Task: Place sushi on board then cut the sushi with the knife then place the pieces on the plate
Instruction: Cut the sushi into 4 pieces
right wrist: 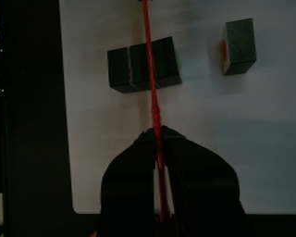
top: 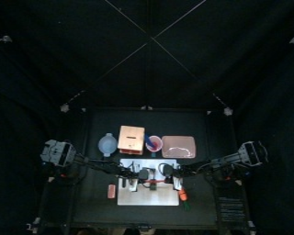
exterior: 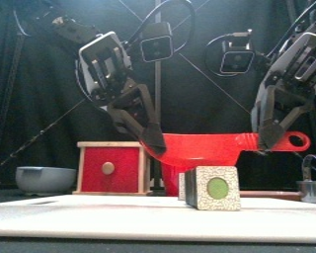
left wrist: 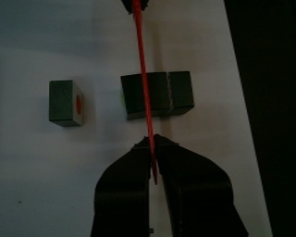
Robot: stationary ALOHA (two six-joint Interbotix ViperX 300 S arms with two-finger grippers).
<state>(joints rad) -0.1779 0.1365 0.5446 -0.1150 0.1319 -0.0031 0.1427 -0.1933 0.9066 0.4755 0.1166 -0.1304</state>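
Fingers (left wrist: 181,180) of your left gripper (left wrist: 151,141) were clamped on one end of the red toy knife (exterior: 207,148), and your right gripper (right wrist: 154,137) pinched the other end. The blade ran straight out from both, crossing the sushi roll (left wrist: 157,95) square to its long axis, right over it on the white cutting board (left wrist: 64,37). A loose piece (left wrist: 67,102) lay apart alongside. Neither arm was nearer, so I'd say the move was straight down.
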